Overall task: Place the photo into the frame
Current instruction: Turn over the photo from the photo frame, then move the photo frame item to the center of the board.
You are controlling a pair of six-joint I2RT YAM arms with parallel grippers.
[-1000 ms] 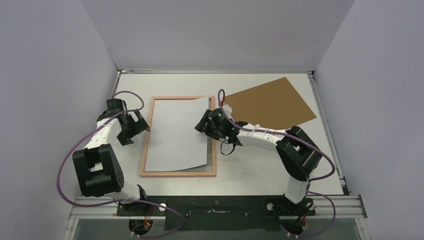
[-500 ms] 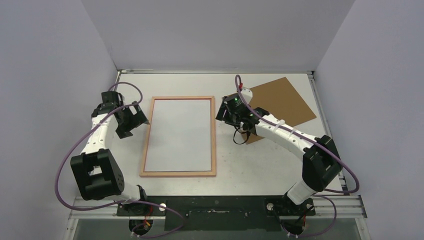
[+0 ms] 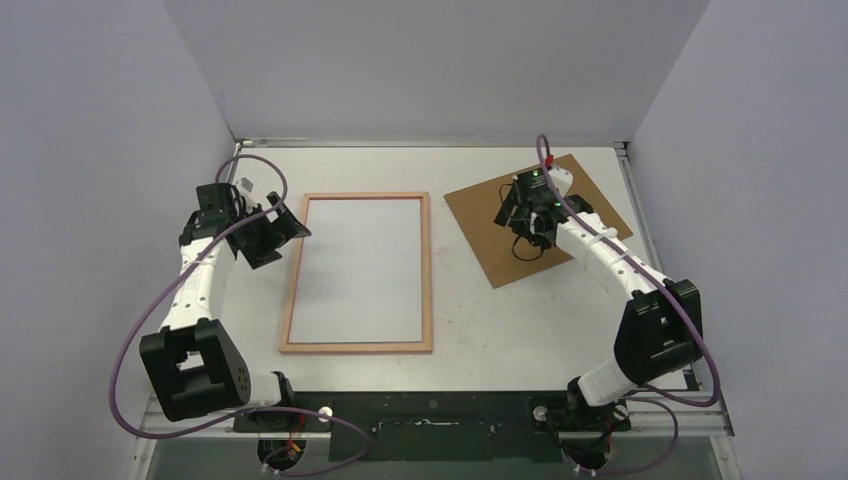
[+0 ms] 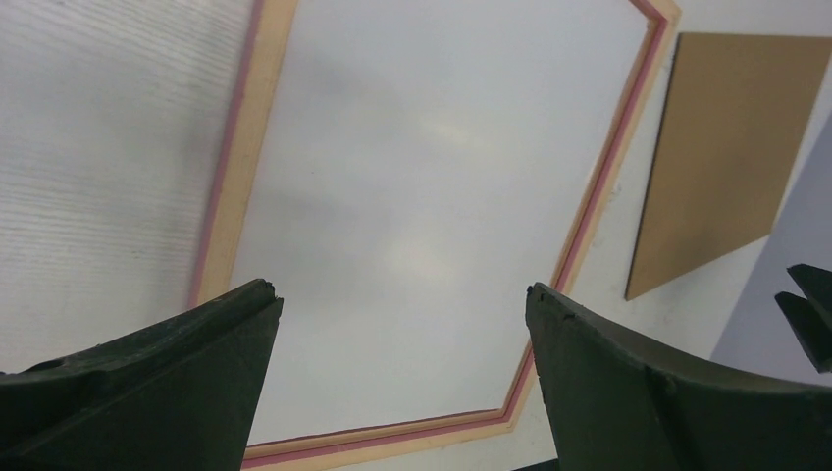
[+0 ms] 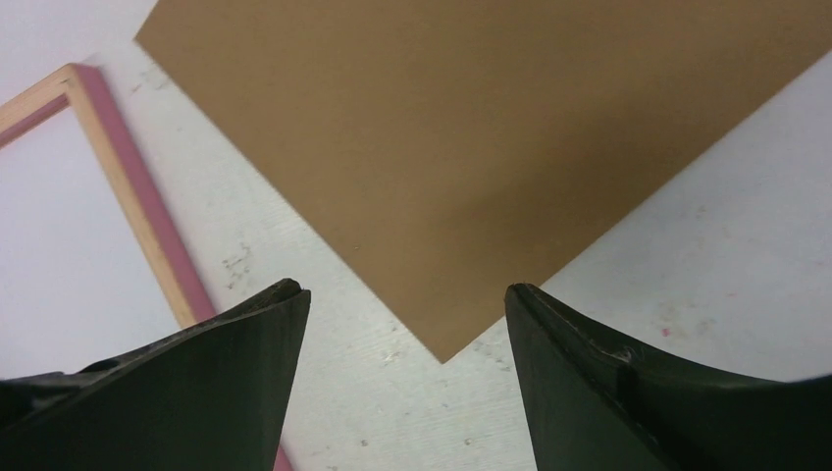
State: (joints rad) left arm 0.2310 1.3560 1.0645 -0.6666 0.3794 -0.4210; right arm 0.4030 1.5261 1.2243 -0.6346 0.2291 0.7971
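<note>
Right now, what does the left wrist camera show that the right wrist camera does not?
Only the left wrist view shows three sides of the thin rectangular tan-and-pink picture frame, and the plain white back of the rectangular paper photo filling it. Only the right wrist view shows the brown cardboard backing board up close, one corner pointing between the fingers of the open right hand, plus scuffs on the table. Both show frame, photo and board; the left hand is open too.
</note>
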